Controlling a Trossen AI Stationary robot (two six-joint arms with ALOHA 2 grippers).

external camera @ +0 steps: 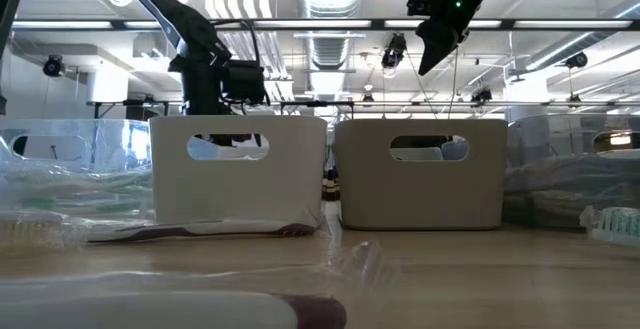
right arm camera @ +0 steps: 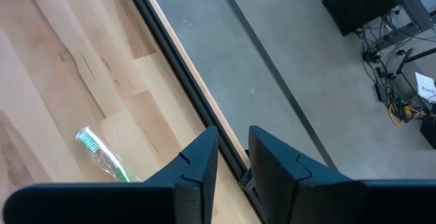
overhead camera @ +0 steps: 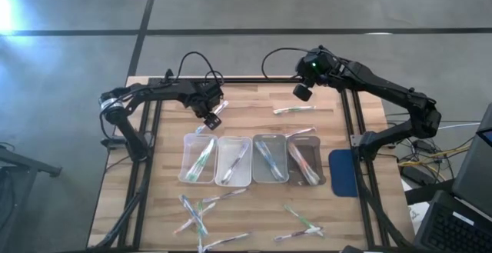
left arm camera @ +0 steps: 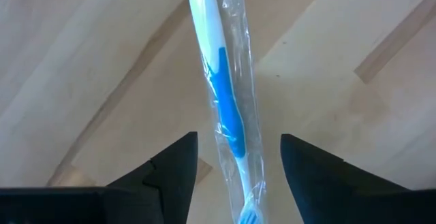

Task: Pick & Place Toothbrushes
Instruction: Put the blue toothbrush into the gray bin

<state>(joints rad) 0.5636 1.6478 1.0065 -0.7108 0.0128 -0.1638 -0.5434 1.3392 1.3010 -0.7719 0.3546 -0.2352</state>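
Observation:
A blue-and-white toothbrush (left arm camera: 221, 94) in clear wrapping lies flat on the wooden table at the back left. My left gripper (overhead camera: 213, 118) hangs over it, pointing down and open, with one finger (left arm camera: 170, 176) on either side of the handle and not touching it. My right gripper (overhead camera: 302, 91) is held high over the table's back right part, its fingers a narrow gap apart (right arm camera: 234, 163) with nothing between them. Below it lies a wrapped toothbrush with green bristles (right arm camera: 102, 157). Several more toothbrushes lie in the row of clear trays (overhead camera: 198, 159).
The clear trays (overhead camera: 270, 159) stand side by side across the table's middle. Loose wrapped toothbrushes lie near the front edge at left (overhead camera: 196, 211) and right (overhead camera: 304, 224), and one at the back, right (overhead camera: 294, 110) of centre. A blue pad (overhead camera: 344, 172) sits at the right edge.

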